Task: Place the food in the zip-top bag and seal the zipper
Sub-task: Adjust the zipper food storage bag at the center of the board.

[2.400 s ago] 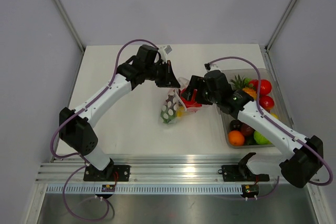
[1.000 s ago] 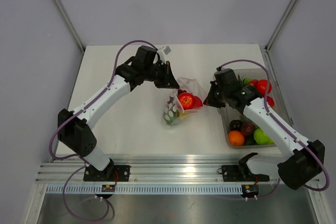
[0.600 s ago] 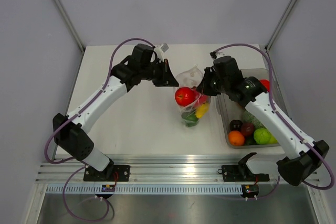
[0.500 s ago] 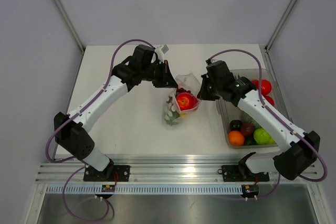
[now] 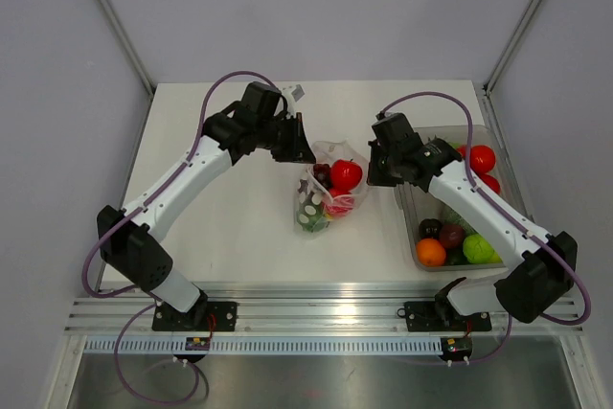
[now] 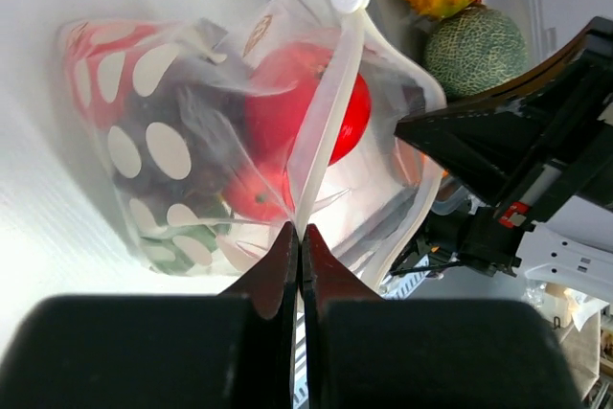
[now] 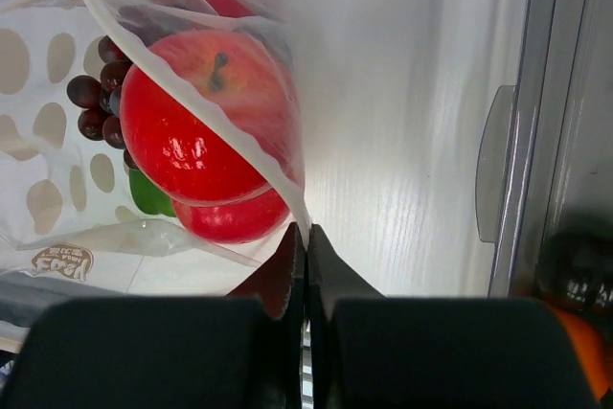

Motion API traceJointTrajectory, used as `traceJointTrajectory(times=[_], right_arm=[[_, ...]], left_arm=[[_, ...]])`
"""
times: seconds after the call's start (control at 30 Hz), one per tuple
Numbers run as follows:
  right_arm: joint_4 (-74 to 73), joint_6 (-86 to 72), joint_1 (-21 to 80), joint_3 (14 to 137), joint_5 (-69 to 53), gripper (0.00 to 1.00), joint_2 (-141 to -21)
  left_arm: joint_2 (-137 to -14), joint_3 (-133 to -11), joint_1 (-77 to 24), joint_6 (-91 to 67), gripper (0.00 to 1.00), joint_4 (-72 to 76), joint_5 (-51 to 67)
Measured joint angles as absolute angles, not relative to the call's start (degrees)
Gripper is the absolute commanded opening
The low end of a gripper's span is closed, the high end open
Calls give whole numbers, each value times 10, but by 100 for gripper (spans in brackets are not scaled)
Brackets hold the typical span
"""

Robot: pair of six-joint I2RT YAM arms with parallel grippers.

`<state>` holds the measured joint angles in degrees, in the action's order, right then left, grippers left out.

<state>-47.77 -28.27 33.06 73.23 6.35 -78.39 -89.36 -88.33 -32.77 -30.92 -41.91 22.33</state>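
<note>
- Pinching one side of the mouth of the zip-top bag (image 5: pixel 321 196) with the left gripper (image 5: pixel 301 153), jaws pressed fully together on the thin film.
- Closing, in the left wrist view, on the zipper (image 6: pixel 324 126), a pale strip running up from the fingertips across the bag's open top.
- Gripping the opposite side of the mouth with the right gripper (image 5: pixel 372 171), jaws likewise shut tight on a fold of clear plastic.
- Hanging between the two arms at mid-table, dotted lower end down by the white table (image 5: pixel 220 141); touching it or just above, cannot tell.
- Gaping at the top, not sealed.
- Packed inside: a red apple (image 5: pixel 346 174) uppermost, a dark grape bunch (image 7: pixel 96 93) beside it, a second red piece (image 7: pixel 230 217) under the apple, a green piece (image 7: pixel 148 193) lower down.
- Standing just right of the right gripper: a clear rectangular tray (image 5: pixel 409 213) with more toy fruit, among them an orange (image 5: pixel 431 252), a green ball (image 5: pixel 476 249) and a red ball (image 5: pixel 482 158).
</note>
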Motion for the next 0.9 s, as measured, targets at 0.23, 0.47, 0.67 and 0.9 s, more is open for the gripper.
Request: traceJointTrajectory(times=[0.23, 0.47, 0.67, 0.9], right_arm=[[-501, -284, 331, 802, 61, 0, -768], [-500, -283, 331, 833, 59, 0, -758], [-511, -284, 334, 823, 49, 0, -783], [-501, -289, 341, 824, 5, 0, -792]], left_arm=[[-894, -943, -331, -294, 0, -463, 198], [-925, -956, -358, -291, 0, -461, 180], [-950, -952, -385, -290, 0, -467, 176], [-957, -964, -409, -300, 0, -451, 205]])
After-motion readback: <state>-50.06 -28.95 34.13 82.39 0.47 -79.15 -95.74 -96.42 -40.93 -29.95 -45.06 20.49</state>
